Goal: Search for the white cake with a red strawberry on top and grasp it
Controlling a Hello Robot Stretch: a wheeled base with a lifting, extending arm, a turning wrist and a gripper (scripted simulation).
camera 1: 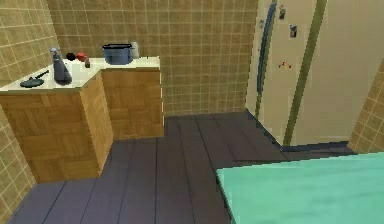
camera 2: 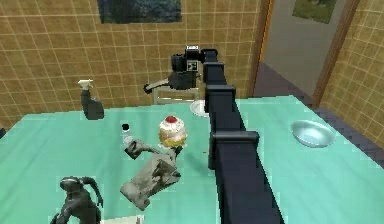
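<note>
A small round white cake with a red top [camera 2: 174, 131] stands on the green table [camera 2: 330, 180], near its middle, just left of the dark arm bar. My gripper [camera 2: 152, 87] is raised farther out, up and a little left of the cake, with the tiled wall behind its fingers. It holds nothing. The arm stretches from the bottom edge across the table to the white marker squares [camera 2: 183, 63].
On the table stand a dark spray bottle [camera 2: 91, 100], a small bottle [camera 2: 128, 141], a lying grey statue [camera 2: 151, 176], a dark statue [camera 2: 78, 202], a metal bowl [camera 2: 312, 133] and a white plate [camera 2: 200, 106]. Ahead are a wooden counter [camera 1: 95, 110] with a pot [camera 1: 118, 54] and a fridge [camera 1: 285, 70].
</note>
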